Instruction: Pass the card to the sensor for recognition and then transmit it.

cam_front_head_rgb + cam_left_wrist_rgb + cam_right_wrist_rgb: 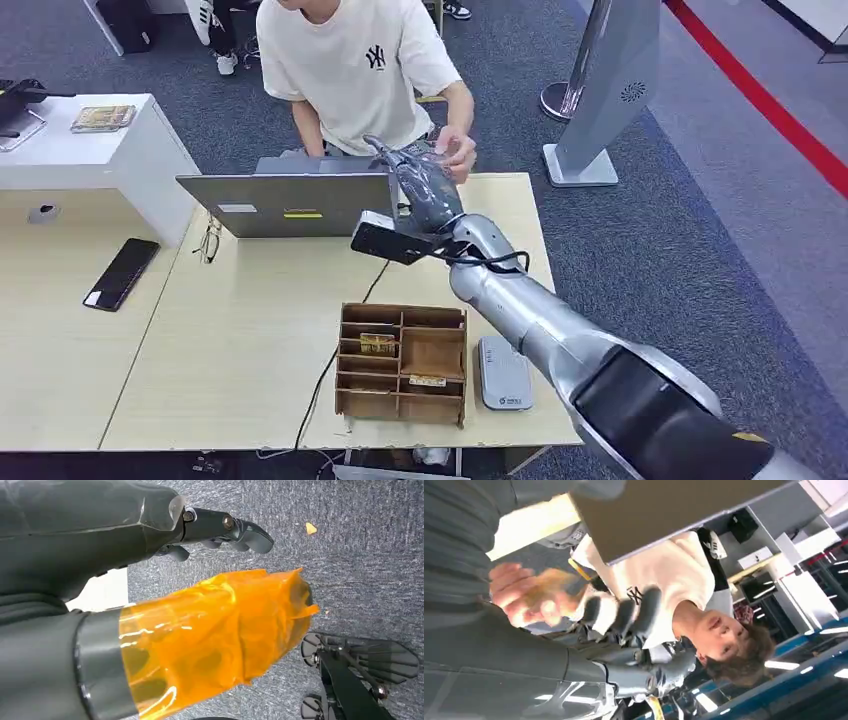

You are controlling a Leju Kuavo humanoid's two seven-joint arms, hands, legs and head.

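My right arm reaches across the table (240, 350) to the seated person. My right hand (422, 183) is raised beside the laptop, and the person's hand (457, 155) meets it. In the right wrist view a blurred yellowish card (551, 587) lies between the person's fingers (511, 597) and my right hand (621, 612). The person holds it, with my fingers spread and not gripping it. The grey card sensor (503, 372) lies near the table's front edge, under my forearm. My left hand (220, 527) hangs over the carpet with its fingers apart and nothing in them. Orange tape wraps its thumb.
A grey laptop (290, 200) stands open at the table's far side, its back towards me. A wooden compartment box (402, 362) sits left of the sensor, with a cable running behind it. Glasses (208, 240) and a black phone (121, 272) lie further left. A white stand (600, 90) rises at the right.
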